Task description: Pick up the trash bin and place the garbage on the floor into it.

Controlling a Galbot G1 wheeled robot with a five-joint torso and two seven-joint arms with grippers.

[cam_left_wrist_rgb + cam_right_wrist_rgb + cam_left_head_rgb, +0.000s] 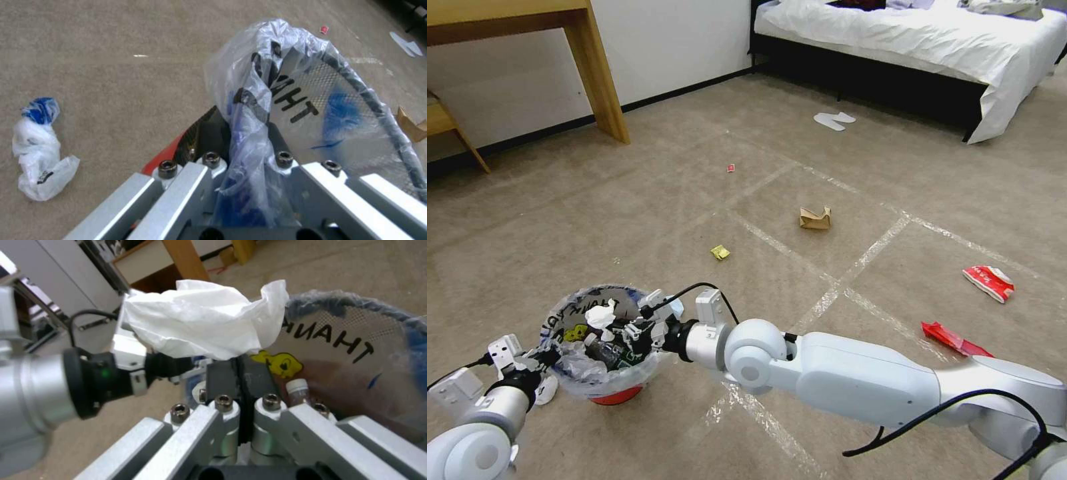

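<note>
- Head view: the left gripper (pixel 540 363) holds the trash bin (pixel 602 347) by its near rim, raised over the carpet (pixel 627 220). The right gripper (pixel 630 328) reaches over the bin mouth with a white tissue (pixel 602 313). On the carpet lie a brown paper bag (pixel 815 218), a yellow scrap (pixel 720 252) and red wrappers (pixel 989 281).
- Left wrist view: the fingers (pixel 202 136) are clamped on the bin's rim and its plastic liner (pixel 249 100); a knotted white bag (pixel 38 150) lies on the carpet nearby.
- Right wrist view: the fingers (pixel 242 373) are pressed together, pinching the tissue (pixel 200 326) just above the bin; a bottle cap (pixel 297 386) shows inside.
</note>
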